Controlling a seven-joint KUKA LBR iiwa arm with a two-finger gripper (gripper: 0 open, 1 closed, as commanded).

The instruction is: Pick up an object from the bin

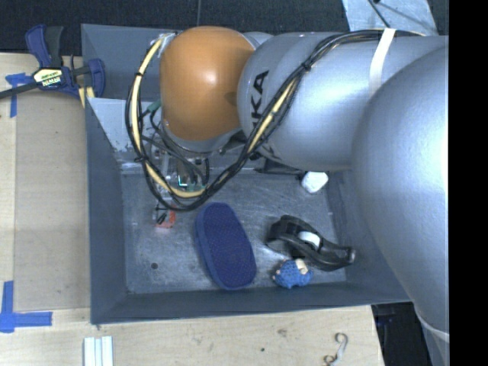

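Observation:
My gripper (181,175) hangs under the orange dome over the bin's back left part, low above the floor. Just below it in the picture lies a small red and white thing (165,219), very close to the gripper's lower end. A dark blue oval pad (225,245) lies to the right of that, at the front middle of the bin, apart from the gripper.
A black tape dispenser with a white roll (309,242) lies at the front right. A small blue crumpled thing (292,274) sits by the front wall, and a white lump (314,181) lies under the arm at the right. The arm covers the bin's back right.

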